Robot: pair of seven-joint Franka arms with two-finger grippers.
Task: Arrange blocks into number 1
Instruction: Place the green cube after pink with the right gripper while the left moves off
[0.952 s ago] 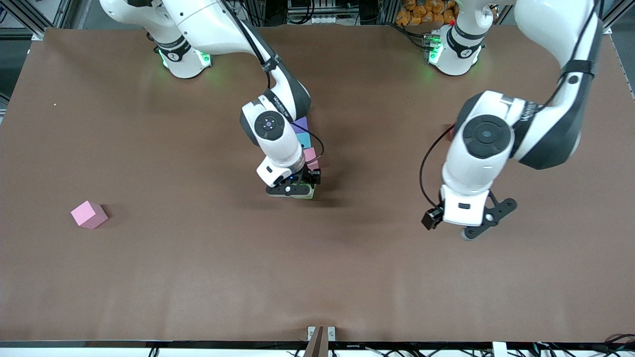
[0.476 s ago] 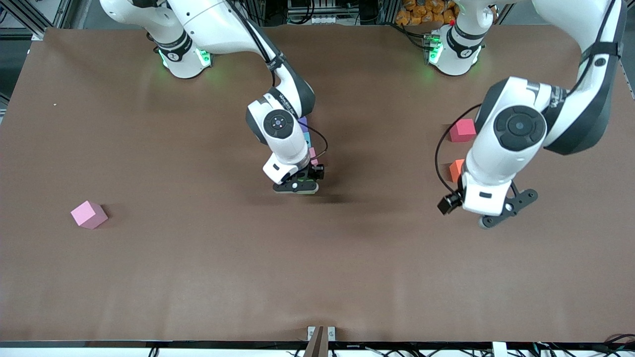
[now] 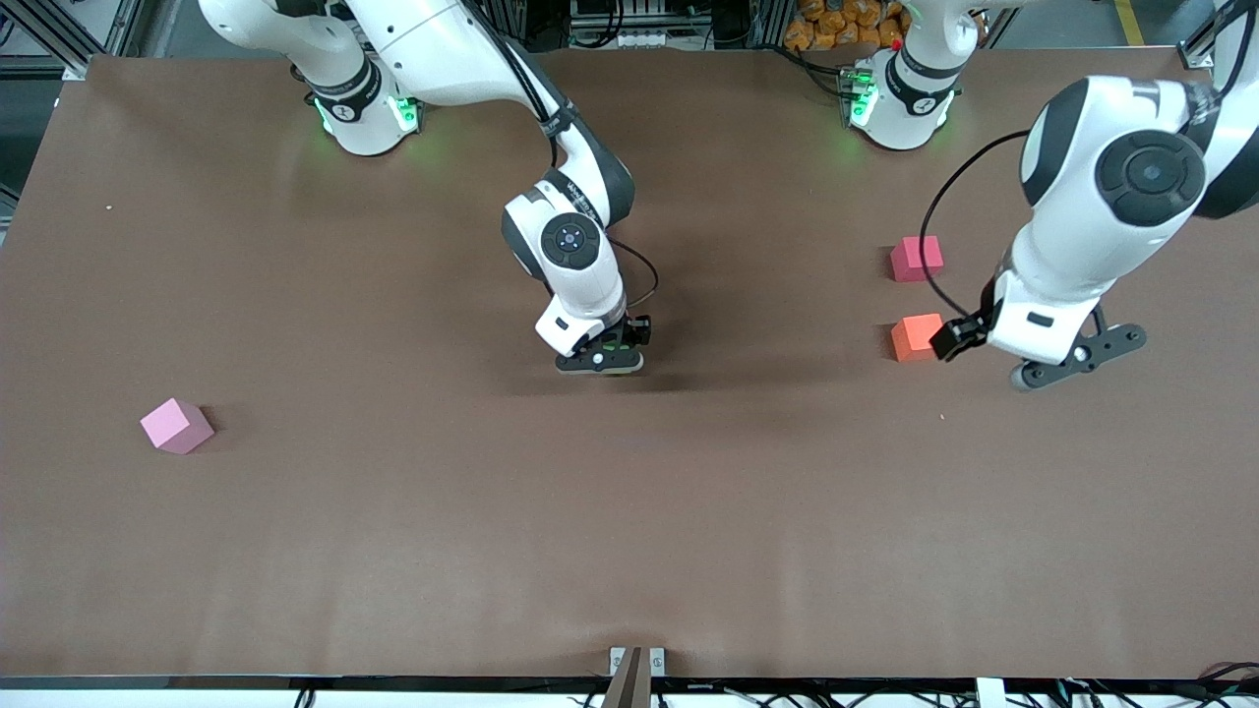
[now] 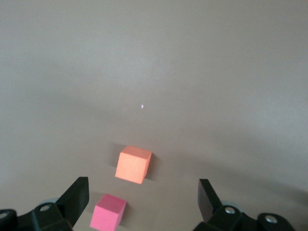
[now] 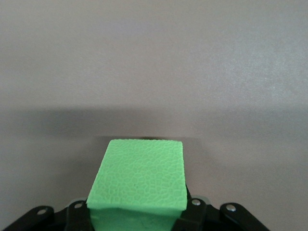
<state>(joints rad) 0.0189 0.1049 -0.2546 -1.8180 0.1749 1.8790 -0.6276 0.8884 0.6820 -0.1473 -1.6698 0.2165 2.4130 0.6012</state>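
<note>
- Front view: the right gripper (image 3: 602, 360) is sitting low over the middle of the table (image 3: 393, 551), pinching the green block (image 3: 612, 350), of which only a sliver is showing under the wrist. The arm is hiding whatever lies beneath it, so a blind set-down risks nudging blocks out of line. A light pink block (image 3: 176, 425) is lying alone toward the right arm's end. The left gripper (image 3: 1080, 355) is hanging spread and empty beside the orange block (image 3: 916, 336), with the deep pink block (image 3: 916, 258) farther from the camera.
- Left wrist view: the fingers (image 4: 208, 195) are standing wide apart, holding nothing (this arm is moving away); the orange block (image 4: 133, 164) and deep pink block (image 4: 108, 216) are resting apart on the table.
- Right wrist view: the green block (image 5: 139, 178) is clamped between the pads, its top face filling the foreground. The soft foam may be gripped slightly askew, so releasing could leave it twisted.
</note>
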